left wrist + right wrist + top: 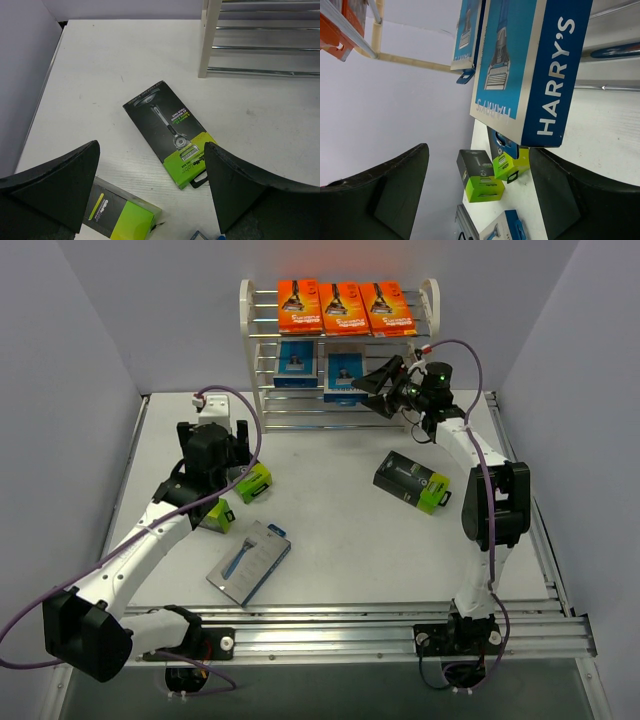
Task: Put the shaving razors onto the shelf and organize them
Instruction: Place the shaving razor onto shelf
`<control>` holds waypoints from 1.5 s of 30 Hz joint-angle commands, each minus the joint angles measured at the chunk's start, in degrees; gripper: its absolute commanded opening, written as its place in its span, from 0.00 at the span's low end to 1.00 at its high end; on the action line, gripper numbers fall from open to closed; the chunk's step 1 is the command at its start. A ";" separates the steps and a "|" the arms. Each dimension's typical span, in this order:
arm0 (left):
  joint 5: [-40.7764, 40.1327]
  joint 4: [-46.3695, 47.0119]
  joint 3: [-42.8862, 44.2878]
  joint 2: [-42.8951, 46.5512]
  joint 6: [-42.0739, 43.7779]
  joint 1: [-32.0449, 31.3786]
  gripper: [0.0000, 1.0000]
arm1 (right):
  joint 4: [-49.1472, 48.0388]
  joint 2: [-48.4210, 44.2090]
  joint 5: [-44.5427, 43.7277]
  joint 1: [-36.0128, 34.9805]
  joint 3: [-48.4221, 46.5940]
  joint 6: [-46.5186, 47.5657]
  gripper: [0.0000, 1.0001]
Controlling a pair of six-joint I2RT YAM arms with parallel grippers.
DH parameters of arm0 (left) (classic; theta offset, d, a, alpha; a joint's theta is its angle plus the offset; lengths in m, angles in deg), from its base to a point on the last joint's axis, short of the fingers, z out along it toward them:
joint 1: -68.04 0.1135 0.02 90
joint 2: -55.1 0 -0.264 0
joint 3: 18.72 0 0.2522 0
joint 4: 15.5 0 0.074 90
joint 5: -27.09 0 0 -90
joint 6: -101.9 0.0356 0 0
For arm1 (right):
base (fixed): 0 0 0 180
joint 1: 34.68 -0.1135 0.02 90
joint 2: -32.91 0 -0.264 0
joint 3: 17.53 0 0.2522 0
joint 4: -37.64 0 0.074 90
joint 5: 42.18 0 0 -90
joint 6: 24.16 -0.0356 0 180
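Note:
The white shelf point(432, 310) holds three orange cards point(343, 306) on its top tier and two blue packs point(345, 370) on a lower tier. My right gripper point(373, 382) is open just right of the nearer blue pack point(530, 70), which stands free of its fingers point(385, 195). My left gripper point(240, 452) is open and empty above a black-and-lime box point(253, 483), seen lying flat on the table in the left wrist view point(170, 132). A second black-and-lime box point(215, 515) lies beside it, and also shows in the left wrist view point(122, 215). A third point(411, 481) lies at the right. A blue/grey pack point(249, 561) lies near the front.
The shelf's white leg point(209, 37) and silver rods point(265, 48) stand ahead of the left gripper. Grey walls close in the table on the left, the right and the back. A metal rail point(380, 625) runs along the near edge.

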 commanded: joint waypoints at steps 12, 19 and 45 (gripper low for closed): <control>1.34 0.00 3.03 -0.49 -0.55 -0.17 0.94 | -6.84 1.53 -0.86 -0.55 -3.60 -2.20 0.75; 1.25 0.00 3.03 -0.58 -0.46 -0.52 0.94 | -9.65 2.94 -1.21 -1.34 -4.48 -3.97 0.74; -0.51 0.26 3.03 -0.22 0.68 -3.16 0.94 | -14.58 6.72 -5.17 -3.45 -6.86 -7.22 0.73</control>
